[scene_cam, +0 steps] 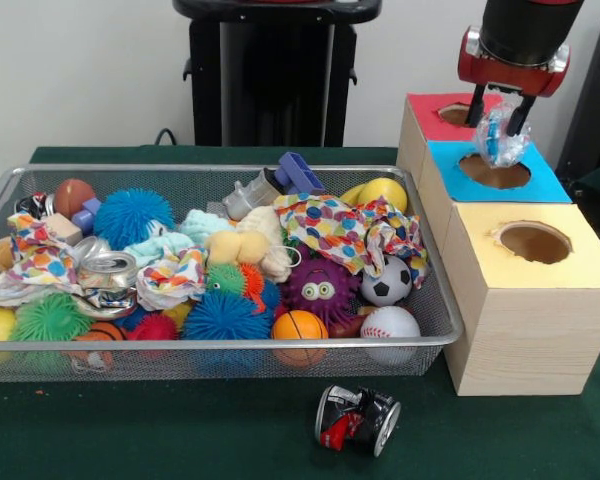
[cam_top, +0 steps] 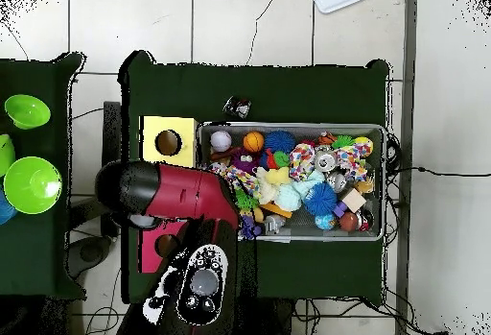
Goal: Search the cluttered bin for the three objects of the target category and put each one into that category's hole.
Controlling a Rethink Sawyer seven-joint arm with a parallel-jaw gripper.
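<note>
Crumpled plastic wrapper (scene_cam: 500,142), clear with blue print, hangs at upper right of the front view, pinched between the two dark fingers (scene_cam: 476,108) of the hand (scene_cam: 499,120), directly over the round hole in the blue-topped box (scene_cam: 542,182). Judged light, thin, crinkly and slippery; it deforms under any grip, so a pinch across a bunched fold suits it best. Three wooden boxes stand in a row right of the bin: red-topped box (scene_cam: 425,108) farthest up the frame, blue in the middle, yellow-topped box (scene_cam: 580,260) lowest; nothing shows inside their holes. Wire mesh bin (scene_cam: 220,355) fills the left and centre of the frame, packed with spiky rubber balls, a purple googly-eyed ball (scene_cam: 323,290), soccer ball (scene_cam: 387,281), baseball (scene_cam: 390,322), patterned cloths, crushed cans. One crushed can (scene_cam: 357,418) lies outside on the green counter (scene_cam: 180,430), below the bin.
</note>
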